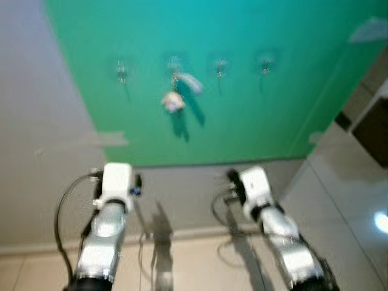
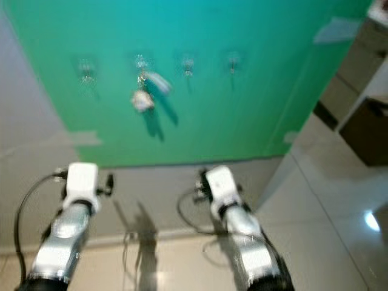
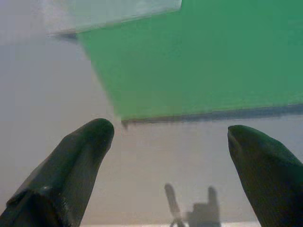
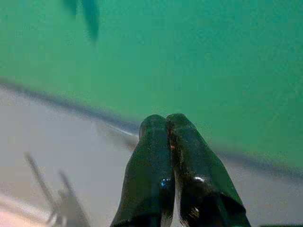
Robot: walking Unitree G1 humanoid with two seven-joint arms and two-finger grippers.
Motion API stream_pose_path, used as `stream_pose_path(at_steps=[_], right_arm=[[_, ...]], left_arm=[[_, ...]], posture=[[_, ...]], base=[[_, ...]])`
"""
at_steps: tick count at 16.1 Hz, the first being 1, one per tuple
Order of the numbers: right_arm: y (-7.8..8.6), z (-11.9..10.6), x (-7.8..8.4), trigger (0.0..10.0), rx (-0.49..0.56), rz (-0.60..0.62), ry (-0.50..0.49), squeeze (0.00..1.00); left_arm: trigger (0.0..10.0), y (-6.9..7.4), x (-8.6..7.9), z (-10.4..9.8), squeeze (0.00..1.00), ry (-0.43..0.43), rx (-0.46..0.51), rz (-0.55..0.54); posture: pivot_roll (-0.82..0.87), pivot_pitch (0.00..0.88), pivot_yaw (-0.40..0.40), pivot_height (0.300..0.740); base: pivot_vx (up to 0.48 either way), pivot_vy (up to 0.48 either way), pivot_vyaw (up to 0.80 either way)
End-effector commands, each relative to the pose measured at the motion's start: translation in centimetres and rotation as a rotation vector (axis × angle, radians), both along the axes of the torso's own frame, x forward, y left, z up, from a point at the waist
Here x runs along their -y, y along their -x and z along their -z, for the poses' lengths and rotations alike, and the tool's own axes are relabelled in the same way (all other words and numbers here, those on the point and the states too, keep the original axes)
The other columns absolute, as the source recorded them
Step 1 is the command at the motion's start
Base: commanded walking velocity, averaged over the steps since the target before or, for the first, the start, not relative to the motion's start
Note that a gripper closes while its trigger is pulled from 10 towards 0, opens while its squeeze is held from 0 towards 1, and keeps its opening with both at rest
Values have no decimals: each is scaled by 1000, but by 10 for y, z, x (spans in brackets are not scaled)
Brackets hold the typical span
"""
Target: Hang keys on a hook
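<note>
A bunch of keys (image 1: 174, 97) hangs from the second of four small hooks (image 1: 174, 63) on a green wall panel (image 1: 254, 121), at about 11 o'clock in the blurred head view — by the look of it, the hanging itself is done. The other three hooks, at 10 o'clock (image 1: 121, 70), 12 o'clock (image 1: 220, 66) and 1 o'clock (image 1: 265, 64), appear bare. Both silver arms are held low, well apart from the keys, near the grey strip of wall below the panel. The left gripper (image 3: 170, 137) has its two black fingers spread wide with nothing between them; the right gripper (image 4: 166, 124) has its fingers pressed together, holding nothing — no key shows in either. What is left seems only to back away. No containers can be made out; the tiled floor (image 1: 339, 200) at 4 o'clock shows a glare spot.
</note>
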State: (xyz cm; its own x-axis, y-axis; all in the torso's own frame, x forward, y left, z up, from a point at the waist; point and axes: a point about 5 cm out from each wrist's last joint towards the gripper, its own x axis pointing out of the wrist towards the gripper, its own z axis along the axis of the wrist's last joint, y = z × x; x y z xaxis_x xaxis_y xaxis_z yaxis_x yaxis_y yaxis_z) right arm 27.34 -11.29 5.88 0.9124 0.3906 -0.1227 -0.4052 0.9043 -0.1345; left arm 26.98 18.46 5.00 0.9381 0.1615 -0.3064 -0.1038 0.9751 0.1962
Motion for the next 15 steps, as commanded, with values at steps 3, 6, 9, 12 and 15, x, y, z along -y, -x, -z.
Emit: stream_pose_path(at_steps=[3,6,9,12,15], right_arm=[[-8,-25,8,0,75,4,-26,0],[-14,-51,3,0,149,-37,-68,0],[-27,-73,1,0,212,-65,-72,0],[-44,-79,2,0,218,-66,-57,0],[-58,-85,-6,0,232,-84,-42,0]], left_arm=[[10000,0,12,0,0,16,3,18],[10000,1,12,1,0,24,0,17],[10000,1,15,1,0,28,0,19],[10000,0,17,1,0,30,2,20],[10000,-1,17,1,0,32,5,13]], posture=[[-84,0,12,740],[-87,0,7,740],[-86,0,1,740],[-75,0,-7,740],[-56,0,-22,740]], base=[[0,0,0],[0,0,0],[0,0,0],[0,0,0],[0,0,0]])
